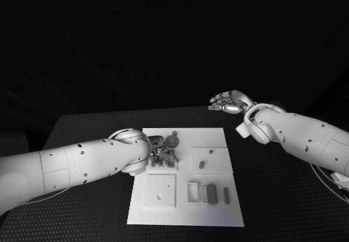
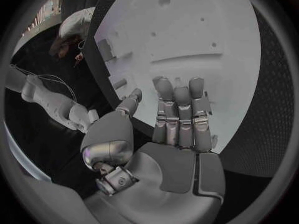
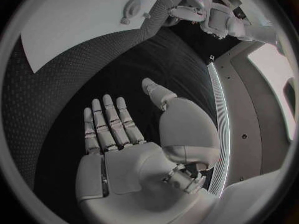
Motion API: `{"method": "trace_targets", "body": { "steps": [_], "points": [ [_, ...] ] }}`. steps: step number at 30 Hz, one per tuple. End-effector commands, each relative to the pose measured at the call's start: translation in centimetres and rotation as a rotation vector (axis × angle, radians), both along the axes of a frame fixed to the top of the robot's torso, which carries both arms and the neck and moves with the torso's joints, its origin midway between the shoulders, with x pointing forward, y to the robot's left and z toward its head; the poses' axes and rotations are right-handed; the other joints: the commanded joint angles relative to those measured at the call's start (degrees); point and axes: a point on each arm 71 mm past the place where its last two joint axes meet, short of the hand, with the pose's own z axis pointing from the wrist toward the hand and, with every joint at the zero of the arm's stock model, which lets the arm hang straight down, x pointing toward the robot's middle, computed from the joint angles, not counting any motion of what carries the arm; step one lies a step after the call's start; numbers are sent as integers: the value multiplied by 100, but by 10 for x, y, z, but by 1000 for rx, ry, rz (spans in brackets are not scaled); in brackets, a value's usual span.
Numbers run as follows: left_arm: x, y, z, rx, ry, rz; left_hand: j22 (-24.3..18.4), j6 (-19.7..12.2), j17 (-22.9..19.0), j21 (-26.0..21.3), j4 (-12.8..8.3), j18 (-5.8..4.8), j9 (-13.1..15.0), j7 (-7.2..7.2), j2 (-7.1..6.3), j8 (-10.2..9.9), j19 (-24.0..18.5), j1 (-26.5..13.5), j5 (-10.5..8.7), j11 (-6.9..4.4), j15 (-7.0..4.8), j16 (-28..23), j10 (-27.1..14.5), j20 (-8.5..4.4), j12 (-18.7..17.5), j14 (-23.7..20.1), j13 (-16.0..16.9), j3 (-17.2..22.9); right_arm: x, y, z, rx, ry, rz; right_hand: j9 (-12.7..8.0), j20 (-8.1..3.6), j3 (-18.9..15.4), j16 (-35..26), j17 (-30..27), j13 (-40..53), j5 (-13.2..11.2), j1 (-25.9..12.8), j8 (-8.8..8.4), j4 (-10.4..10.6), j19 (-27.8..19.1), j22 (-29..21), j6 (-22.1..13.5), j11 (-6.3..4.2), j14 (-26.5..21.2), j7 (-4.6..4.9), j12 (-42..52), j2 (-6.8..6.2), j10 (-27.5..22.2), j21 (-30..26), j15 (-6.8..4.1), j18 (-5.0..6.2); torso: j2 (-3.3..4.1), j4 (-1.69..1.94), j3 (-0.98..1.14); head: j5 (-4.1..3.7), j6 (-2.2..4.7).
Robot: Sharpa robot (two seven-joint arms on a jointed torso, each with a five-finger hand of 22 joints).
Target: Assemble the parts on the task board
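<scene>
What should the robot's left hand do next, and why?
Probably lower the left hand a little and close its fingers on one of the small parts beside it. It sits over the task board with fingers apart, holding nothing, while the right hand is off past the board's far edge.

The left robot hand (image 1: 163, 154) hides some parts (image 1: 171, 139).

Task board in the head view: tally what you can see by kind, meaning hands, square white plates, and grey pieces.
Hands: 2, left hand over the task board, right hand raised beyond it.
Square white plates: 2.
Grey pieces clear of the left hand: 6.
Total: 10.
</scene>
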Motion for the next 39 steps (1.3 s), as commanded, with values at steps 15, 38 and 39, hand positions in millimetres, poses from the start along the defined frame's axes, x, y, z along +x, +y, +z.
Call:
{"method": "trace_targets", "body": {
  "steps": [15,38,39],
  "points": [
    [0,-9,-4,3,38,-30,116,1,-23,28,-45,83,-4,10,37,-17,21,32,-19,12,-15,35,6,5,28,-15,4,-17,-1,2,-1,-5,3,19,-12,-2,5,-37,-9,-15,-19,21,35,31,-26,16,-52,15,-12,325,-39,-18,45,-31,35,-85,4,-1,-6,-2,-14],
    [2,-2,-9,32,64,-24,113,-8,-38,22,-32,76,-8,17,47,-30,6,5,-19,20,-11,41,-13,7,30,-34,2,-28,-1,2,0,-5,3,21,-16,-2,2,-38,-9,-25,-19,21,41,35,-26,26,-53,17,-11,326,-43,-17,52,-35,35,-85,1,1,3,-13,-44],
    [2,-2,-9,32,63,-23,113,-8,-38,22,-32,76,-8,17,48,-30,6,4,-19,20,-11,41,-14,7,30,-34,2,-28,-1,2,0,-4,3,21,-17,-2,2,-38,-9,-25,-19,21,41,35,-26,27,-53,17,-11,327,-43,-17,52,-36,35,-85,-1,6,4,-16,-47]
  ]
}}
